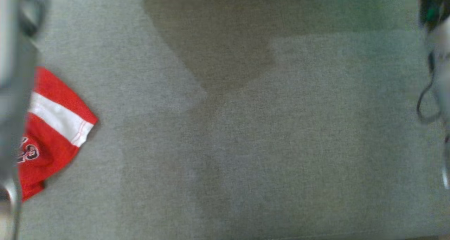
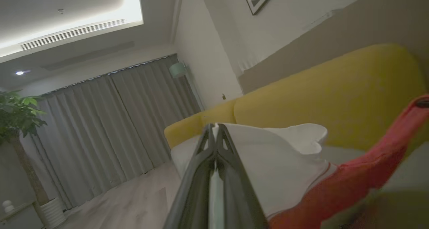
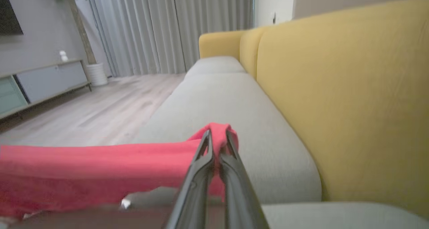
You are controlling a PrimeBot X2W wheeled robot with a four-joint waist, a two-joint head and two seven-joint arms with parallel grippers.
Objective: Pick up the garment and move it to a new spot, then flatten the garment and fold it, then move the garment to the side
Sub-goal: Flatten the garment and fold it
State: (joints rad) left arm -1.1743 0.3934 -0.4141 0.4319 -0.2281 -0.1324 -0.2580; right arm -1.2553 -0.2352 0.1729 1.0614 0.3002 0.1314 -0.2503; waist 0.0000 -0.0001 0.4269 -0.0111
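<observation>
left gripper [image 2: 215, 127] pinched shut on the white band of the garment [image 1: 52, 134]; right gripper [image 3: 218, 135] pinched shut on its red edge. the garment stretches between the grippers, over the grey sofa seat [image 1: 246, 145].

Head view comes through soft and grainy: a broad dark shadow [image 1: 218, 46] spills over the top of the grey sofa seat [image 1: 263, 155], and both side edges smear into blur. Left wrist view is dim, ceiling cove light [image 2: 83, 17] glaring, straight lines bowing. Right wrist view is evenly lit, garment [image 3: 83, 168] blurred low left.
</observation>
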